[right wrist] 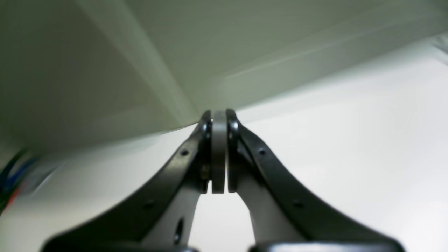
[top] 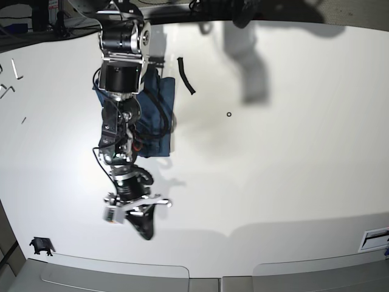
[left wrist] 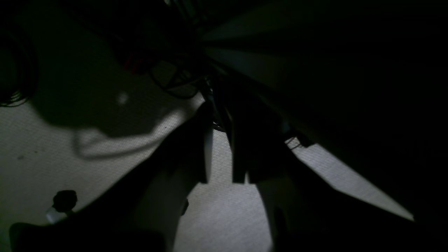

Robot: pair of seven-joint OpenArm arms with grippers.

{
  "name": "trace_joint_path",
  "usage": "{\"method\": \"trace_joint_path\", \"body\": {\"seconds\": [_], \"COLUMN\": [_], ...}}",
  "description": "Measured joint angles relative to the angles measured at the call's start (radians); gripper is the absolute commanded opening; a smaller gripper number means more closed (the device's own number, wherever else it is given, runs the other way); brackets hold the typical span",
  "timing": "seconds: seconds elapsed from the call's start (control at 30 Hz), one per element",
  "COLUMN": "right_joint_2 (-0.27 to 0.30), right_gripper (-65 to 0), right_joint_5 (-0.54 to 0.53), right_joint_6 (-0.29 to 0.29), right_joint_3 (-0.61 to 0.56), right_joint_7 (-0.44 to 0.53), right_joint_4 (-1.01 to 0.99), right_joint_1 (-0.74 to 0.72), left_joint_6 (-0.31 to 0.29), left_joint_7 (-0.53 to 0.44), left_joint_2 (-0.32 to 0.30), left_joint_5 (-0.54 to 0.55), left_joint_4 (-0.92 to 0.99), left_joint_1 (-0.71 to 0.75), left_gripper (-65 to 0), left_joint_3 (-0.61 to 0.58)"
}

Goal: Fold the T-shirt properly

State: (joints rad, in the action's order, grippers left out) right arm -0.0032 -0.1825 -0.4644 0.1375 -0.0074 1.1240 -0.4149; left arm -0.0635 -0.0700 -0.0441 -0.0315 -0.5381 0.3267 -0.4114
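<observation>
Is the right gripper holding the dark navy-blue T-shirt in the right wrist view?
No, the right gripper has its jaws pressed together with no cloth between them, above the bare white table.

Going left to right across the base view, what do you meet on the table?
Small black clip near the front-left corner → right arm with its shut gripper, hanging over the folded navy T-shirt → short black strip → small black ring → label at the right edge.
</observation>
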Motion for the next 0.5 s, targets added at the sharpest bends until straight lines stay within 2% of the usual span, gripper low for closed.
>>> {"method": "trace_joint_path", "body": {"seconds": [0.07, 0.1, 0.33, 0.5], "right_joint_2": [0.000, 0.000, 0.003, 0.000], "right_gripper": [-65.0, -65.0, -65.0, -65.0], "right_joint_5": [0.023, 0.023, -0.045, -0.275], "right_joint_6": [-0.198, -0.246, -0.224, -0.224], "right_joint_3": [-0.002, -0.005, 0.000, 0.000], "right_joint_7": [-0.007, -0.008, 0.006, 0.011], "right_joint_4": [0.000, 0.000, 0.000, 0.000], "right_joint_1": [0.003, 0.004, 0.002, 0.002], "left_joint_6": [0.000, 0.000, 0.000, 0.000], "left_joint_7": [0.000, 0.000, 0.000, 0.000], "left_joint_2": [0.000, 0.000, 0.000, 0.000], "left_joint_5": [0.000, 0.000, 0.000, 0.000], "left_joint_4": [0.000, 0.000, 0.000, 0.000], "left_joint_1": [0.000, 0.000, 0.000, 0.000], "left_gripper": [-56.9, -56.9, -56.9, -56.9], "left_joint_3": [0.000, 0.000, 0.000, 0.000]}}
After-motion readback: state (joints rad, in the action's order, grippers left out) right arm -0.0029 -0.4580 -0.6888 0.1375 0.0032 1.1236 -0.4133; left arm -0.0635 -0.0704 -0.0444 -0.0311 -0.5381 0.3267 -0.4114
